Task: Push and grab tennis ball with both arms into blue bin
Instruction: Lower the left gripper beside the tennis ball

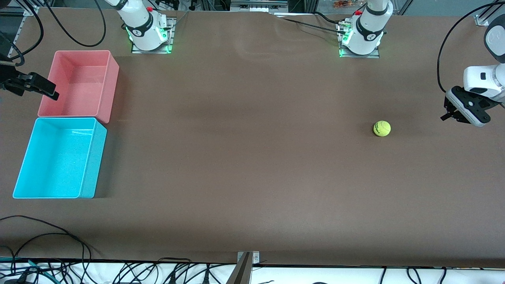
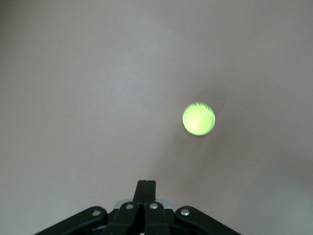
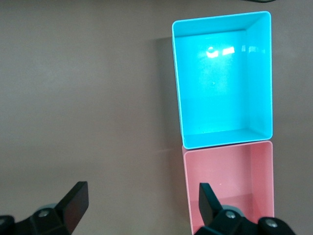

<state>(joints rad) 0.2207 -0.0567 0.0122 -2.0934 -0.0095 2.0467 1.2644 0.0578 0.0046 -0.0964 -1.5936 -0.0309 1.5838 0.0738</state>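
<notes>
The tennis ball (image 1: 382, 128) rests on the brown table toward the left arm's end. It also shows in the left wrist view (image 2: 199, 119). My left gripper (image 1: 445, 117) is shut and empty, high over the table beside the ball, a gap apart from it; its fingertips (image 2: 145, 184) are pressed together. The blue bin (image 1: 94, 157) stands empty at the right arm's end and shows in the right wrist view (image 3: 225, 136). My right gripper (image 1: 44, 89) is open and empty, up by the pink bin's outer wall; it also shows in its own wrist view (image 3: 142, 193).
The pink bin (image 1: 111, 83) touches the blue bin on the side farther from the front camera and is empty (image 3: 230, 178). Black cables (image 1: 59, 236) and a metal bracket (image 1: 245, 265) lie along the table's front edge. The arm bases (image 1: 150, 35) stand at the back edge.
</notes>
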